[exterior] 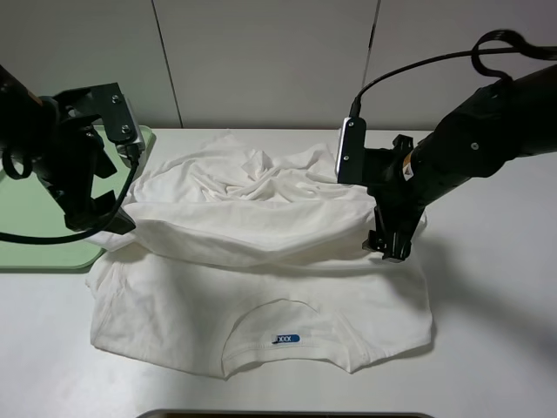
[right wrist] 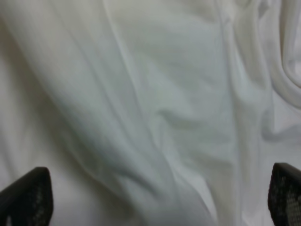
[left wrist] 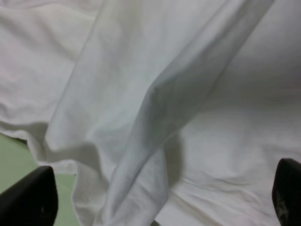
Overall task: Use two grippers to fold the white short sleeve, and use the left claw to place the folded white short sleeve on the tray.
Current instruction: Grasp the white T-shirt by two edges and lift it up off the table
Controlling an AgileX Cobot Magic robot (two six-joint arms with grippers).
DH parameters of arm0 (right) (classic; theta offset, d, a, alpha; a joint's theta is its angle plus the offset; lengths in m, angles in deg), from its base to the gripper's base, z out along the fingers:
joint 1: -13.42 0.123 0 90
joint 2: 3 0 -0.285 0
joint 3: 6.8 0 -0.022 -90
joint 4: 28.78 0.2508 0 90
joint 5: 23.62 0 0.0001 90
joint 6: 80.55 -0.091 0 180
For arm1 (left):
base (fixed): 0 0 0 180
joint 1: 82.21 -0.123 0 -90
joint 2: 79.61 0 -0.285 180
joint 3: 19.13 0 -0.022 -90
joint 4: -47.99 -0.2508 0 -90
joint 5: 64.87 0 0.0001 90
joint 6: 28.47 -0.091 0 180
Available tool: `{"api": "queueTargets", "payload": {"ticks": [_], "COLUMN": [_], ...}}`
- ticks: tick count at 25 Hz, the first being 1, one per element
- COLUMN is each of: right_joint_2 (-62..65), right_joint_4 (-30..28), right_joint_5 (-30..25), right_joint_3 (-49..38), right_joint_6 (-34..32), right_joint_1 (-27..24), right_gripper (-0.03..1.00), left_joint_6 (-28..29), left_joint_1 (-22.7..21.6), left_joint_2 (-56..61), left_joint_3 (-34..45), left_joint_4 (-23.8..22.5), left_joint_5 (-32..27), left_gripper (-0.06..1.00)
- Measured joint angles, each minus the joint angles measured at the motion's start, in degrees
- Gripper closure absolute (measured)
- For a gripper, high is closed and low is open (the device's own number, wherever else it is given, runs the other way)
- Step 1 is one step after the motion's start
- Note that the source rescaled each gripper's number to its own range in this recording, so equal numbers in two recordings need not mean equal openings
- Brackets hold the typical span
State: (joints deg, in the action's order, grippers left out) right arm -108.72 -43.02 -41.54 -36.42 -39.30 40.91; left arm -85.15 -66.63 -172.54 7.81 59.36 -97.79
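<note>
Counting one shirt [exterior: 261,287], one tray [exterior: 35,226], two grippers [exterior: 109,222] [exterior: 389,246].

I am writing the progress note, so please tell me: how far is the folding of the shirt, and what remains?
Done: only a loose fold across the middle of the shirt, with the far part still bunched at the back. In hand: the left gripper and the right gripper sit open at the fold's ends. Left: likely more folds, then the left gripper puts it on the tray.

Overhead view: bright, even light from above, sharp focus, with a soft shadow on the table [exterior: 500,348] at the right. Both wrist views are dimmer and greyish. The white short sleeve [left wrist: 141,117] is blurred up close.
</note>
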Motion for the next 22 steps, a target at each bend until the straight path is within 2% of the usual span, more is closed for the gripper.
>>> {"api": "queueTargets", "payload": {"ticks": [5, 7, 8, 9, 10, 11, 18, 22], "right_joint_2": [-2.7, -5.1, -5.7, -5.9, -6.0, -6.0, -6.0, -6.0], "right_joint_4": [-0.9, -1.4, -1.5, -1.6, -2.1, -2.6, -4.7, -4.7], "right_joint_5": [2.5, 1.8, 0.9, -0.2, -1.1, -1.5, -2.0, -2.5], "right_joint_3": [0.0, 0.0, 0.0, 0.0, 0.0, 0.0, 0.0, 0.0], "right_joint_6": [-0.6, -0.6, -0.6, -0.9, -0.9, -1.0, -2.7, -2.7], "right_joint_1": [0.0, 0.0, 0.0, 0.0, 0.0, 0.0, 0.0, 0.0], "right_gripper": [-0.03, 0.33, 0.58, 0.76, 0.9, 0.96, 0.97, 0.97], "left_joint_6": [-0.6, -0.8, -1.1, -1.1, -1.8, -3.0, -8.1, -9.0], "left_joint_1": [0.0, 0.0, 0.0, 0.0, 0.0, 0.0, 0.0, 0.0], "left_joint_2": [-0.3, -0.4, -0.4, -0.4, -0.4, -0.4, -0.7, -4.5], "left_joint_3": [0.0, 0.0, 0.0, 0.0, 0.0, 0.0, 0.0, 0.0], "left_joint_4": [0.1, 0.2, 0.2, 0.2, 0.2, 0.2, 1.5, 2.3], "left_joint_5": [0.1, 0.1, 0.2, 0.2, 0.2, 0.2, 0.2, 0.4], "left_gripper": [0.04, 0.04, 0.04, 0.04, 0.04, 0.05, 0.06, 0.06]}}
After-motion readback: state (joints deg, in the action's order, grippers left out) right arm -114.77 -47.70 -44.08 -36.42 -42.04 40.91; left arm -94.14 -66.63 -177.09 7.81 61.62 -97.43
